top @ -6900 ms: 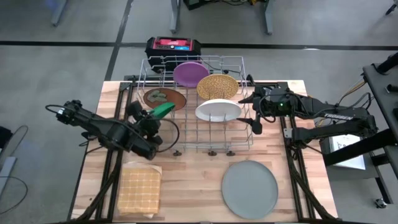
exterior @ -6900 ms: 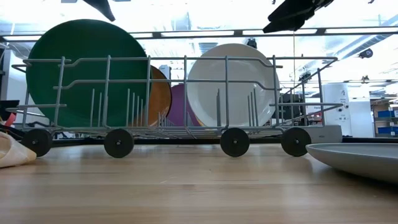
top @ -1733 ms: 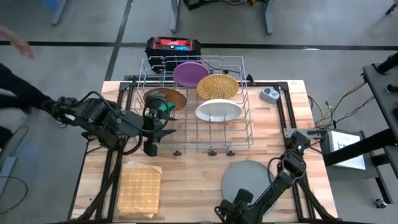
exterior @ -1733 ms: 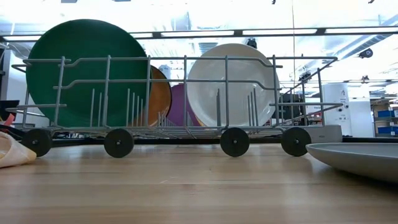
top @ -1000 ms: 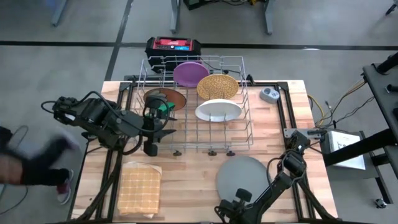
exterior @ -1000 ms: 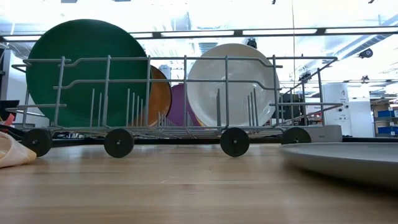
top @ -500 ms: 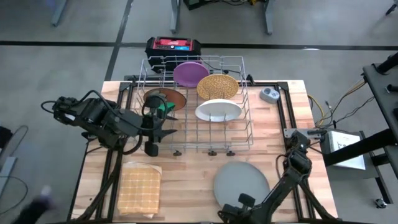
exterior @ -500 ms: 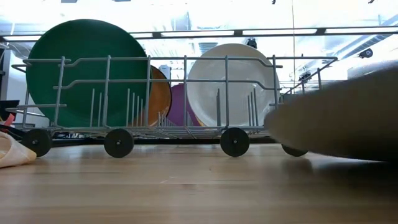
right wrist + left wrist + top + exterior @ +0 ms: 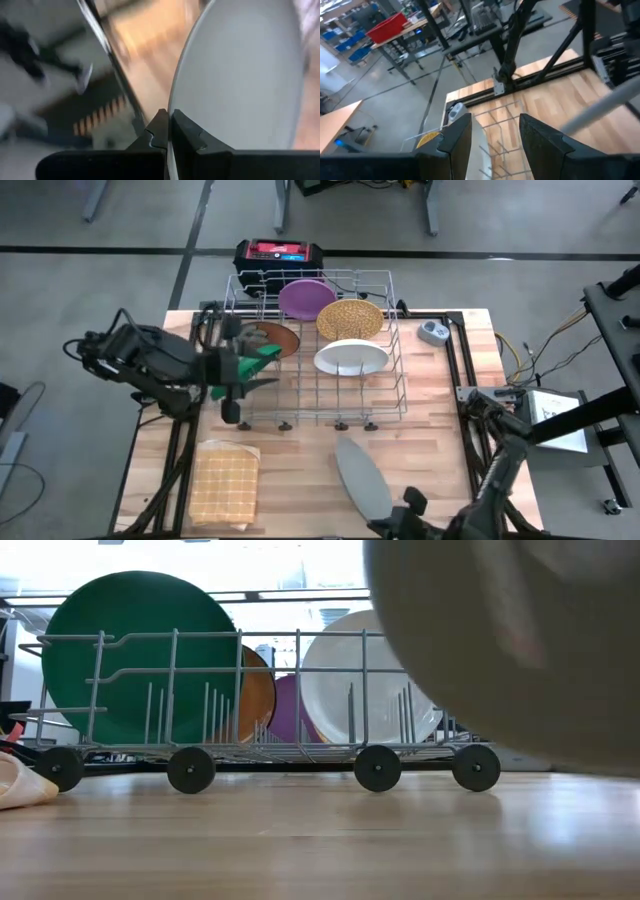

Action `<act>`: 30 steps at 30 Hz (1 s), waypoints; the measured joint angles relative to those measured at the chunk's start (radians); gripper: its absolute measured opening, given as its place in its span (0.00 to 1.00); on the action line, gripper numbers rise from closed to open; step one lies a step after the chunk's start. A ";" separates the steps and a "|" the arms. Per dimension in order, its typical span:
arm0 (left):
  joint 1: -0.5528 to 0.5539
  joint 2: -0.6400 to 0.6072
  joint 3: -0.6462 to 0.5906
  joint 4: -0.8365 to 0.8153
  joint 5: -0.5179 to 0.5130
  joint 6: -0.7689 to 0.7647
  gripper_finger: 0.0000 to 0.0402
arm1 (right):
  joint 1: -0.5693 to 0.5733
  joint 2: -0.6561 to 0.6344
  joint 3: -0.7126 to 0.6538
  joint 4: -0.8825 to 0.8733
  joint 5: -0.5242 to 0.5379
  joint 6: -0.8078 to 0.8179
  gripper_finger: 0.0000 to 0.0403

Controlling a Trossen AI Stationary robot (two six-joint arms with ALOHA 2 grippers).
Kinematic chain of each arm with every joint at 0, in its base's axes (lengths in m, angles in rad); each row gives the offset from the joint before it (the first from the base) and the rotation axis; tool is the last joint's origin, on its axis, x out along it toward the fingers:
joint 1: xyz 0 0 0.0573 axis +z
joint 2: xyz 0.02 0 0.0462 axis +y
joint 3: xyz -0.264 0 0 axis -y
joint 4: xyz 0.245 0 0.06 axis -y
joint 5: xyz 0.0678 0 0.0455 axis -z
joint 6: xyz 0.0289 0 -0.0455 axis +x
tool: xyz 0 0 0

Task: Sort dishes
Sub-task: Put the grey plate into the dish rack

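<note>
A wire rack (image 9: 315,345) at the table's far middle holds the purple (image 9: 306,298), yellow speckled (image 9: 350,319), white (image 9: 350,357), brown (image 9: 270,335) and green (image 9: 262,356) plates, standing on edge between its prongs. The low view shows the green plate (image 9: 140,655) and the white plate (image 9: 350,670) upright. The grey plate (image 9: 362,473) hangs above the table's near middle, with my right gripper (image 9: 400,505) shut on it. It fills the low view's right as a grey blur (image 9: 520,650). My left gripper (image 9: 250,375) is open beside the rack's left end, with nothing between its fingers (image 9: 457,135). My right gripper pinches the grey plate's rim (image 9: 171,117) between its two fingers, one finger on each face. It comes from the table's near side, at the plate's near end (image 9: 385,502). The plate is lifted clear of the table and stands tilted on edge.
A square tan cloth (image 9: 225,480) lies at the near left. A small round grey-blue gadget (image 9: 433,332) sits right of the rack. A black and red box (image 9: 278,253) stands beyond the far edge. Bare wood lies between the rack and the near edge.
My right gripper has moved and rolled with the grey plate. The plate lay flat on the table at the near right. It is now lifted clear, tipped up on edge and shifted a little toward the table's left. My left gripper has risen a lot.
</note>
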 joint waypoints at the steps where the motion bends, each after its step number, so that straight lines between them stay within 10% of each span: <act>1: 0.000 0.000 0.008 -0.001 0.012 0.000 0.39 | 0.001 -0.001 0.000 0.024 0.046 -0.032 0.00; 13: 0.000 0.001 0.118 -0.011 -0.140 -0.040 0.39 | -0.058 0.013 0.000 0.352 0.591 -0.325 0.00; 30: 0.001 -0.006 0.318 -0.037 -0.146 0.070 0.39 | -0.313 0.014 0.062 0.776 0.482 -0.744 0.00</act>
